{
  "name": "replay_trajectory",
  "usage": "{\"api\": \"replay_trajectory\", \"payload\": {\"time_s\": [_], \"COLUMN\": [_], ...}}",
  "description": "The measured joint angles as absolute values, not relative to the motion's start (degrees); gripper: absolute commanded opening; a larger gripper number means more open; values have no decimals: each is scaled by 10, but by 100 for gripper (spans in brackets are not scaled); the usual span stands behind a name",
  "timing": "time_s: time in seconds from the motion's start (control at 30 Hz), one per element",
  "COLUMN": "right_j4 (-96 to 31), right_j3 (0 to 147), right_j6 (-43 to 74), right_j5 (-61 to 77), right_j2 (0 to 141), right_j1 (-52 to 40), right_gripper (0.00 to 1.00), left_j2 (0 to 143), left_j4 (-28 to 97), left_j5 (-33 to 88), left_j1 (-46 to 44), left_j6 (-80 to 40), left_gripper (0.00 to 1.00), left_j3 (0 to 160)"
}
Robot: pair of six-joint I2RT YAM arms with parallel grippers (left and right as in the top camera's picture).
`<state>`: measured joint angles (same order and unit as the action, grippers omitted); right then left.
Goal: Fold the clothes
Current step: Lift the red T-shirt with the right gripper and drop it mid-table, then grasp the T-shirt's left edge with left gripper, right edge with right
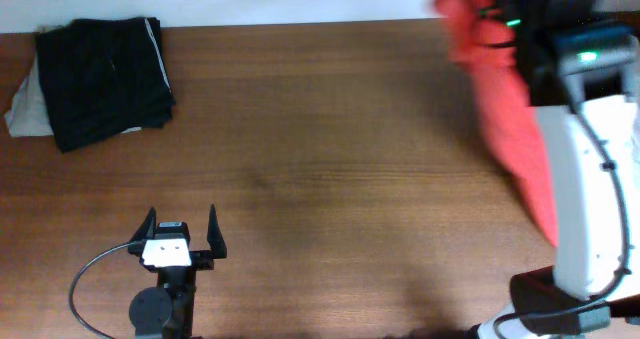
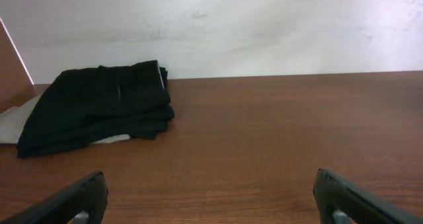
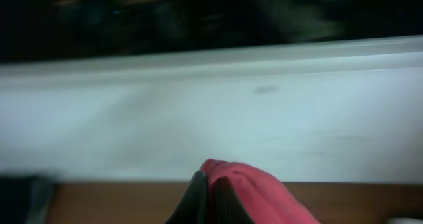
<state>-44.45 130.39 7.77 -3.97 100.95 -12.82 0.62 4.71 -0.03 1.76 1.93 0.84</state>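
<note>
An orange-red T-shirt (image 1: 505, 109) hangs in a long bunch at the right of the table, lifted off the wood. My right gripper (image 3: 210, 187) is shut on its top fold, and the red fabric (image 3: 264, 194) drapes over the right-hand finger. Its lettering and label are hidden. A folded black garment (image 1: 105, 79) lies at the far left corner on top of a white one (image 1: 22, 107). In the left wrist view the black stack (image 2: 99, 105) sits well ahead. My left gripper (image 1: 182, 231) stands open near the front edge, with only bare wood between its fingers (image 2: 86, 197).
The brown wooden table (image 1: 330, 159) ends at a white wall along its far edge (image 2: 264, 32). My right arm's white link (image 1: 590, 199) stands over the right side, beside the hanging shirt. A grey cable (image 1: 90, 279) loops by the left arm's base.
</note>
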Motion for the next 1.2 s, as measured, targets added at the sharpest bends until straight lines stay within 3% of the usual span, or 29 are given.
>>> {"api": "replay_trajectory", "payload": {"time_s": [0.13, 0.2, 0.3, 0.4, 0.43, 0.5, 0.53, 0.93, 1.03, 1.2], "right_j4": [-434, -413, -404, -407, -420, -452, -491, -810, -836, -808], "right_j3": [1305, 1305, 1304, 1303, 1303, 1303, 1303, 1308, 1308, 1280], "right_j6": [101, 120, 134, 135, 135, 134, 136, 136, 135, 136], "right_j5": [31, 85, 116, 114, 111, 101, 81, 29, 28, 29], "right_j2": [1072, 1134, 1194, 1195, 1187, 1170, 1151, 1102, 1102, 1107], "right_j1": [-287, -364, -441, -456, -442, -414, -380, -22, 23, 13], "right_gripper": [4, 16, 22, 48, 64, 84, 99, 98, 99, 99], "left_j2": [6, 6, 6, 6, 6, 6, 6, 6, 6, 6], "left_j4": [47, 47, 47, 47, 47, 47, 47, 47, 47, 47], "left_j5": [0, 0, 0, 0, 0, 0, 0, 0, 0, 0], "left_j1": [18, 18, 18, 18, 18, 18, 18, 18, 18, 18], "left_j6": [20, 19, 19, 19, 19, 19, 19, 19, 19, 19], "left_gripper": [99, 99, 99, 99, 99, 99, 99, 99, 99, 99], "left_j3": [8, 8, 8, 8, 8, 8, 8, 8, 8, 8]}}
